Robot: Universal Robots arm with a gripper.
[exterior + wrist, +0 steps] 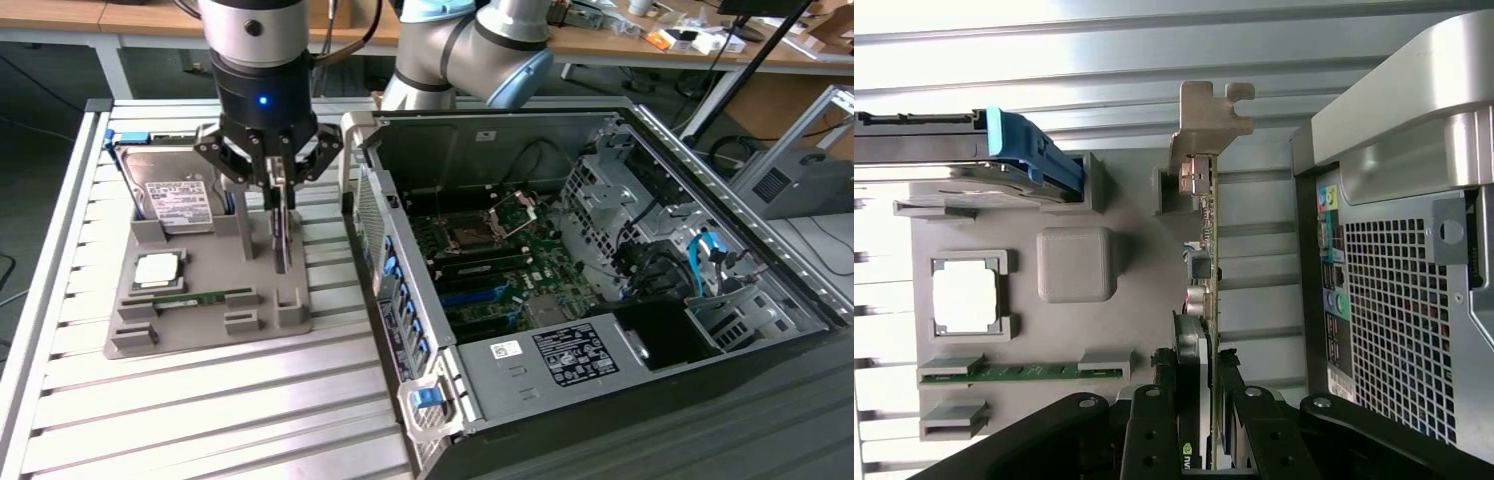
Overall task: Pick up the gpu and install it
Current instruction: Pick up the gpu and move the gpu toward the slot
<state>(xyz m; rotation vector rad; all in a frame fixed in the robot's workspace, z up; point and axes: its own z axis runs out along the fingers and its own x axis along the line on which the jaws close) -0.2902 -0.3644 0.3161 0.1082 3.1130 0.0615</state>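
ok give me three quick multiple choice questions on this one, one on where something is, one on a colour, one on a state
1. Where is the gpu?
A) seated inside the case
B) upright on edge at the tray
C) on the floor

2. What colour is the tray?
A) red
B) yellow
C) gray

3. How is the gripper?
A) shut on the gpu
B) wide open, clear of everything
C) shut on the hard drive

Answers:
1 B, the card shows as a thin vertical strip over the tray, outside the case.
2 C, its moulded surface is plain gray.
3 A, the fingers flank the card's edge closely from both sides, while the hard drive sits apart in the tray.
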